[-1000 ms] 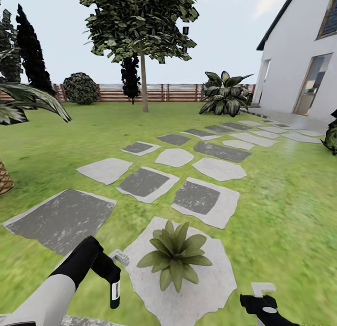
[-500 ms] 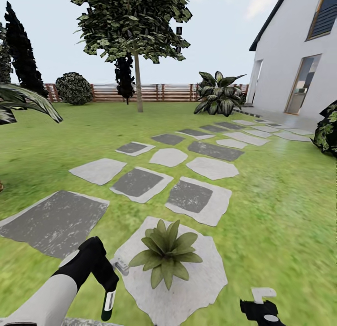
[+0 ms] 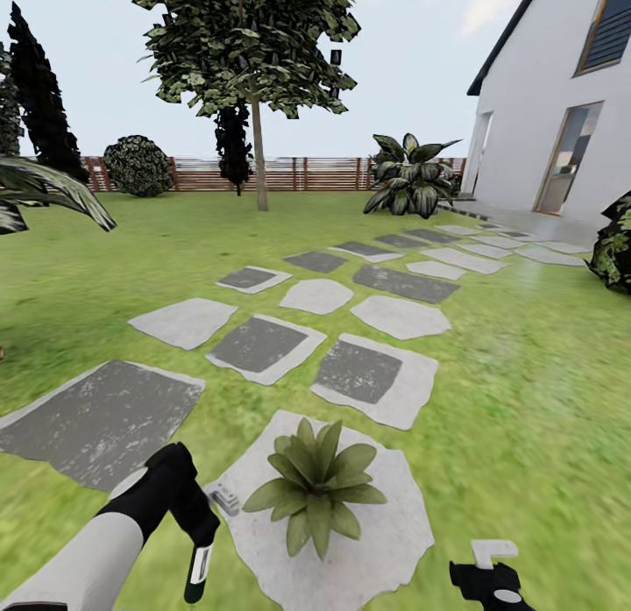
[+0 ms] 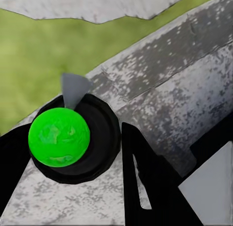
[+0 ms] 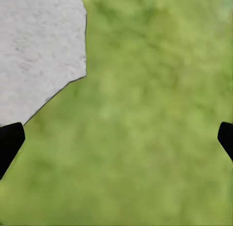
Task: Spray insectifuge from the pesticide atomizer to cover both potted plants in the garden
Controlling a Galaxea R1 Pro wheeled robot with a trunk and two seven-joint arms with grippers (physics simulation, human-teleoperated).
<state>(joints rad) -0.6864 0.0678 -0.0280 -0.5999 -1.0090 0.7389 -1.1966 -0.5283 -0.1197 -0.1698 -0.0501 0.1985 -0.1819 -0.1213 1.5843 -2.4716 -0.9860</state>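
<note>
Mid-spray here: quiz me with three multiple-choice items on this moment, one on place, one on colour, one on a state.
1. Where does the plant sit?
A. on a pale stone slab
B. on bare lawn
C. against the fence

2. What colour is the ball seen in the left wrist view?
A. red
B. green
C. blue

3. How are the right end effector's fingers?
A. shut on the atomizer
B. shut on nothing
C. spread apart

Answers:
1. A, the slab shows all round the plant.
2. B, the ball is bright green.
3. C, the right end effector has fingertips at opposite edges of its wrist view, with only grass between.
</note>
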